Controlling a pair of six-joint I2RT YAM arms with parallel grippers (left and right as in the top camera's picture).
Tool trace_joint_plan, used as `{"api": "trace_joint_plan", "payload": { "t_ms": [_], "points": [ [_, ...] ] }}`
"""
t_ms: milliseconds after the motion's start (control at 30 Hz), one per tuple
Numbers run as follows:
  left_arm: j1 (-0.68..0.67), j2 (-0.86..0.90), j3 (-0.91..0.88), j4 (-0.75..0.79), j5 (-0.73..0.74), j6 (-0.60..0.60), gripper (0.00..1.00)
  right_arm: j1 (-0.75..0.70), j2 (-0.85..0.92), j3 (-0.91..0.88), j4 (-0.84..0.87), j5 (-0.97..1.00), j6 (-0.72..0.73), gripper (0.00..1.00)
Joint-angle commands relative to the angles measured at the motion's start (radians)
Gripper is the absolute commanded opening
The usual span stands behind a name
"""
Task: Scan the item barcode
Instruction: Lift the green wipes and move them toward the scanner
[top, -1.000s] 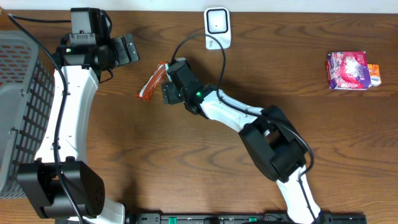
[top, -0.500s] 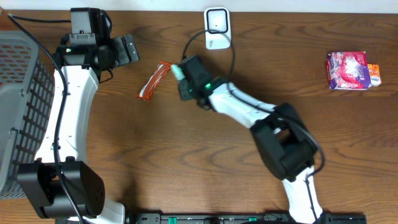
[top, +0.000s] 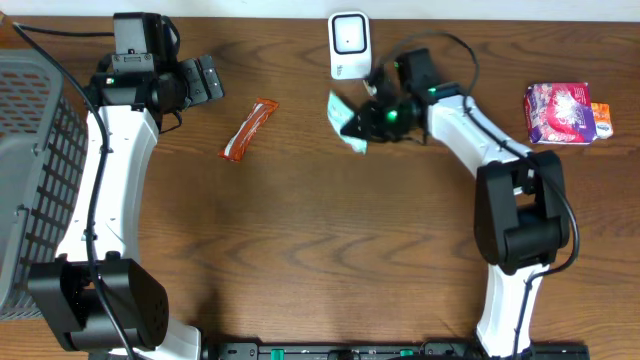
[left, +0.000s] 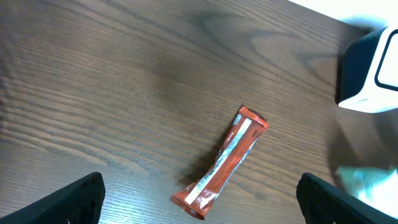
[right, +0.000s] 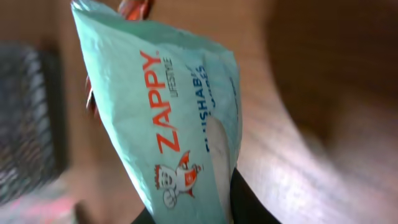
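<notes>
My right gripper (top: 374, 117) has its jaws pinched close on one end of a teal wipes packet (top: 344, 119). In the right wrist view the packet (right: 177, 118) fills the frame, with red "ZAPPY" lettering and a small cartoon figure, and a dark finger (right: 249, 205) shows at its lower edge. From overhead, the packet hangs just in front of the white barcode scanner (top: 349, 44), which stands at the far edge of the wooden table (top: 300, 250). My left gripper (top: 207, 78) has its jaws spread wide and grips nothing. An orange snack bar (left: 222, 163) lies flat on the wood below it. A grey basket (top: 40, 180) sits far left and a pink package (top: 558, 112) far right.
</notes>
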Motion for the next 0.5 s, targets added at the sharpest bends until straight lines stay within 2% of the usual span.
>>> {"api": "trace_joint_plan", "payload": {
  "t_ms": [0,67,200,333,467],
  "points": [
    [0.002,0.009,-0.002,0.0,-0.008,0.005,0.98,-0.029,0.036,0.001,-0.114,-0.362,-0.338,0.06],
    [0.002,0.009,-0.002,0.0,-0.008,0.005,0.98,-0.045,0.044,0.001,-0.203,-0.405,-0.465,0.01],
    [0.002,0.009,-0.002,0.0,-0.009,0.005,0.98,-0.055,0.044,0.001,-0.361,-0.411,-0.665,0.01],
    [0.002,0.009,-0.002,0.0,-0.008,0.005,0.98,-0.055,0.044,0.001,-0.47,-0.369,-0.789,0.01],
    [0.002,0.009,-0.002,0.0,-0.008,0.005,0.98,-0.055,0.044,0.001,-0.533,-0.323,-0.854,0.01]
  ]
}}
